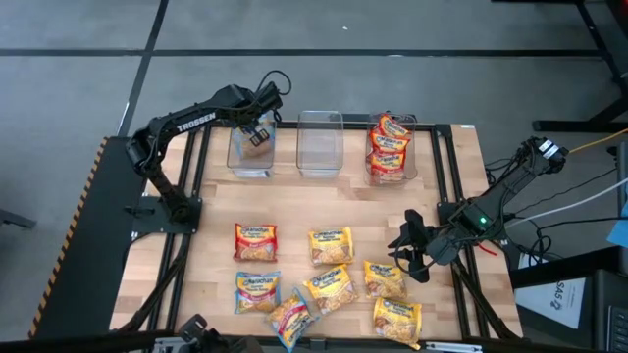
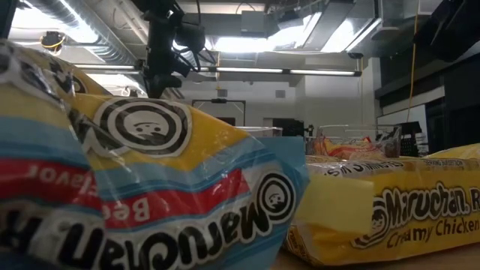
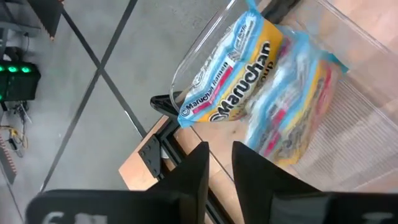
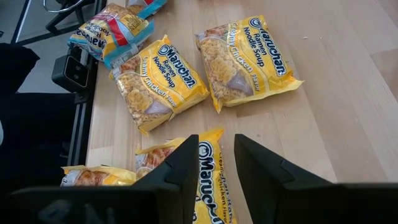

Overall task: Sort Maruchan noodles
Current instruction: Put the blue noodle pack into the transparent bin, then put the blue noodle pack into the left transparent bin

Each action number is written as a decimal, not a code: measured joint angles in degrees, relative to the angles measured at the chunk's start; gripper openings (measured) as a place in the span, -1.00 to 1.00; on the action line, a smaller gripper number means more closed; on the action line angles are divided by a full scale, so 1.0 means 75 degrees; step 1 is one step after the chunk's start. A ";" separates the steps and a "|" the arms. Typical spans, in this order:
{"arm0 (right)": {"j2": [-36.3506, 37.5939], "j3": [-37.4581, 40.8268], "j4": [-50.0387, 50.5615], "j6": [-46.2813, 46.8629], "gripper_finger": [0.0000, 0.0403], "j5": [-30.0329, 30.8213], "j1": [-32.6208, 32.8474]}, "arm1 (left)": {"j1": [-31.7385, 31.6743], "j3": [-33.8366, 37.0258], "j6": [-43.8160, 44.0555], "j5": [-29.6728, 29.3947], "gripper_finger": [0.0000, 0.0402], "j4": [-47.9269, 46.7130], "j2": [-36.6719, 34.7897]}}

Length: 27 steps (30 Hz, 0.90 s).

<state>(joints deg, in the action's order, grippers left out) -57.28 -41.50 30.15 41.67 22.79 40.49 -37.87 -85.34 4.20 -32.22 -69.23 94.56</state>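
High view: left gripper [image 1: 261, 132] hung over the left clear plastic rectangular bin [image 1: 250, 149], fingers slightly apart, gripping nothing. Left wrist view showed a blue-trimmed Maruchan ramen packet [image 3: 261, 81] already lying inside that bin. Middle clear bin [image 1: 320, 143] had no packets; right clear bin [image 1: 392, 149] held a stack of red-trimmed packets [image 1: 389, 145]. Right gripper [image 1: 412, 257] hovered well above the wooden table [image 1: 294, 201], fingers spread, above a yellow-trimmed creamy chicken packet [image 4: 208, 180], probably not touching it. Remaining packets were scattered on the table's near half.
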 joint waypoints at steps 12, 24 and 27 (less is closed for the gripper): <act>0.0000 0.0001 0.0000 0.0000 -0.47 0.0009 0.0001 | 0.0242 0.0000 0.1383 0.1996 -0.64 -0.0608 -0.0009; 0.0000 0.0000 0.0022 -0.0001 -0.47 0.0026 0.0000 | 0.3539 0.0035 0.3434 0.8431 -0.64 -0.2637 -0.0163; -0.0005 0.0000 0.0062 -0.0002 -0.47 0.0025 0.0002 | 0.4913 0.0000 0.4101 0.8521 -0.64 -0.2475 -0.0329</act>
<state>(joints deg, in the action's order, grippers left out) -57.31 -41.50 30.62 41.66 22.98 40.51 -1.02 -85.34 34.95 31.69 -87.79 92.09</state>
